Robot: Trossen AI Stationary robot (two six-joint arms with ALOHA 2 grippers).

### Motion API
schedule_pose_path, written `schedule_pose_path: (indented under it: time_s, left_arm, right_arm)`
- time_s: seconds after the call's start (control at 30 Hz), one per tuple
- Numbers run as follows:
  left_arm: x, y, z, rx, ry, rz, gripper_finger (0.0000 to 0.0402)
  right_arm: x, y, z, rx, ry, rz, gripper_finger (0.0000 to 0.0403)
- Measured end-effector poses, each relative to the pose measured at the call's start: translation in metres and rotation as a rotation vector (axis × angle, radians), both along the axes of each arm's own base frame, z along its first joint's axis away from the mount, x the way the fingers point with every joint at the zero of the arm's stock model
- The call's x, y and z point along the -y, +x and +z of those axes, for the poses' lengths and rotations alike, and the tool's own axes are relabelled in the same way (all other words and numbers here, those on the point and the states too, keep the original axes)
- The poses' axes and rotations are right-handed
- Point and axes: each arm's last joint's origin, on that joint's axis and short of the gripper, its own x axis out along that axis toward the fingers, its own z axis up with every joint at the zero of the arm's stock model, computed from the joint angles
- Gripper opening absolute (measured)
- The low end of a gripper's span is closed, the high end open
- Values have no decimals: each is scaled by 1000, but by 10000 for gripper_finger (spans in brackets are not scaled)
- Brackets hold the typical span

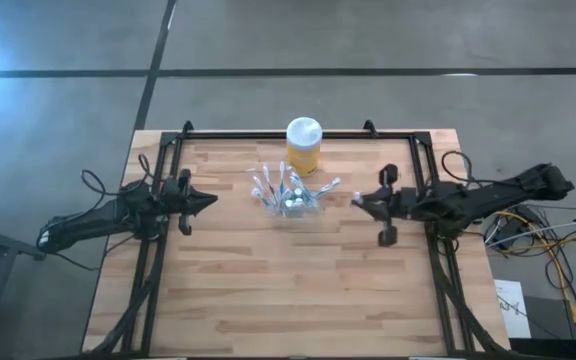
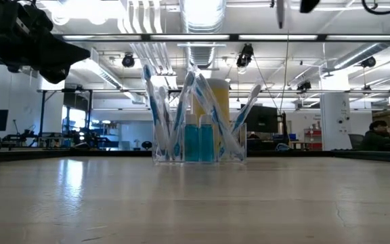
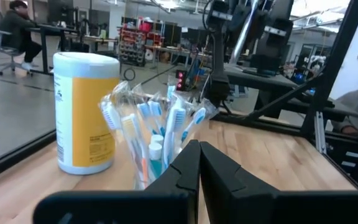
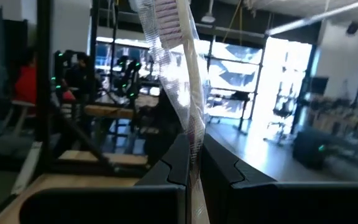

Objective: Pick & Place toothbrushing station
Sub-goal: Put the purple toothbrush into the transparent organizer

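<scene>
1. Your work surface is a light wooden table (image 1: pixel 298 290) with plank seams, framed by a dark metal rig and standing on a grey concrete floor.
2. Beyond the table, the low view shows you an open workshop with ceiling lights, ducting and benches; a seated person (image 2: pixel 378 135) is at the far right edge.
3. The toothbrushing station (image 1: pixel 290 200), a small see-through holder, stands upright near the table's middle, toward the back edge.
4. It holds wrapped toothbrushes (image 3: pixel 143 127) in blue and white, fanned outward, plus small white-capped tubes (image 1: pixel 294 198) in its centre.
5. A yellow jar (image 1: pixel 304 146) with a white lid stands upright just behind the holder, apart from it so far as the high view shows.
6. Your left gripper (image 1: pixel 211 201) hovers left of the holder, well apart from it, its jaws pressed together on nothing.
7. Your right gripper (image 1: pixel 357 200) hovers right of the holder, clear of it, jaws clamped on a wrapped toothbrush (image 4: pixel 180 74) in clear packaging; the strip rises from between its fingers (image 4: pixel 225 171). Its colour cannot be told.
</scene>
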Motion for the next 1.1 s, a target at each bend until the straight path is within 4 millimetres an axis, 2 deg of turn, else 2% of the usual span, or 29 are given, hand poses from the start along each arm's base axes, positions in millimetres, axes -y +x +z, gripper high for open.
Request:
schedule_pose_path:
  time_s: [0.1, 0.2, 0.4, 0.6, 1.1]
  left_arm:
    - [0, 0, 0, -1, 2, 0, 12]
    - [0, 0, 0, 1, 7, 0, 12]
    - [0, 0, 0, 1, 8, 0, 12]
    - [0, 0, 0, 1, 7, 0, 12]
    - [0, 0, 0, 3, -6, 1, 12]
  right_arm:
    - [4, 18, 5, 30, -21, -37, 13]
    - [16, 32, 1, 69, -16, -28, 13]
    - [38, 57, -44, 73, 6, -83, 13]
    - [46, 65, -80, 88, 11, -114, 13]
    - [58, 92, -139, 43, 110, -269, 13]
